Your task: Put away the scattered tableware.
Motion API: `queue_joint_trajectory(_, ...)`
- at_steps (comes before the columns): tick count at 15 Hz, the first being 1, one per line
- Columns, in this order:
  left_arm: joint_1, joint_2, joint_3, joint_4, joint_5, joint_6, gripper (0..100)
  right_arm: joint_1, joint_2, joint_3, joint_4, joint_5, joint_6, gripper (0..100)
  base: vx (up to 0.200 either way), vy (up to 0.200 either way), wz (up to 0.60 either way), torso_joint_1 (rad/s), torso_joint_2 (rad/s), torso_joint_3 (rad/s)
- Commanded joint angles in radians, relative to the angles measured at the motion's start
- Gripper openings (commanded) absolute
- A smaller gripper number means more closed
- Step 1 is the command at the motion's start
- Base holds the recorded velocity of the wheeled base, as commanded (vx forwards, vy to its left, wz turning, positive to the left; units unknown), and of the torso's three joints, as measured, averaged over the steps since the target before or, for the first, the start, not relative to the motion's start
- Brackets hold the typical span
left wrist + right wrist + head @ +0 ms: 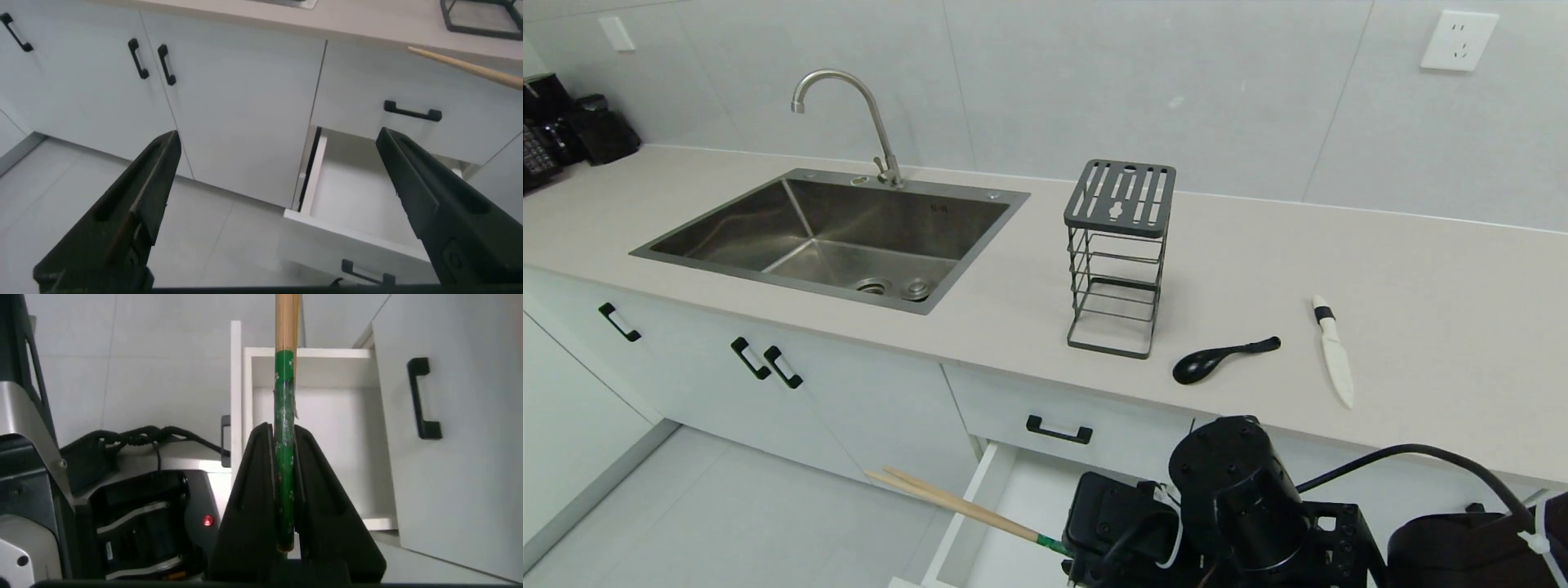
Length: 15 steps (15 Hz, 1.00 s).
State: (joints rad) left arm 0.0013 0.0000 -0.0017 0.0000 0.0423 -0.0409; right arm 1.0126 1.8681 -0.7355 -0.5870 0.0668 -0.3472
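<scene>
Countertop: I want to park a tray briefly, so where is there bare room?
Bare stretches: between the sink and the rack; behind the spoon and knife up to the wall; right of the knife. Tightest along the front edge, where rack, spoon and knife sit close together.

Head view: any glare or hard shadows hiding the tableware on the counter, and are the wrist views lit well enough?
Head view: even light, faint shadows under the spoon and knife, soft reflections in the sink, no glare. Left wrist view: the open left claw is a dark silhouette, the drawer behind bright. Right wrist view: right claw dark, the chopsticks it grips well lit.
</scene>
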Motion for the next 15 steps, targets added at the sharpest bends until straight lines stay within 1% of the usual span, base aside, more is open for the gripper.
queue_joint_trajectory(1, 0.0, 0.0, 0.0, 0.0, 0.001, -0.001, 100, 0.008, 0.017, -0.002, -0.002, 0.01, 0.001, 0, 0.0, 0.0, 0.0, -0.1, 0.21, 0.095)
queue_joint_trajectory(7, 0.0, 0.0, 0.0, 0.0, 0.001, -0.001, 100, 0.024, 0.062, -0.027, 0.007, 0.014, 0.001, 0, 0.0, 0.0, 0.0, -0.233, 0.46, 0.222)
queue_joint_trajectory(9, 0.0, 0.0, 0.0, -0.002, 0.001, -0.001, 100, 0.026, 0.075, -0.053, 0.009, 0.011, 0.013, 0, 0.0, 0.0, 0.0, -0.154, 0.29, 0.144)
queue_joint_trajectory(10, -0.001, 0.0, 0.0, -0.002, 0.001, -0.001, 100, 0.024, 0.071, -0.064, 0.007, 0.007, 0.05, 0, 0.0, 0.0, 0.0, -0.193, 0.36, 0.163)
queue_joint_trajectory(15, 0.0, 0.0, 0.0, 0.0, 0.001, -0.001, 100, 0.018, 0.051, -0.05, 0.01, 0.007, 0.065, 0, 0.0, 0.0, 0.0, -0.164, 0.33, 0.156)
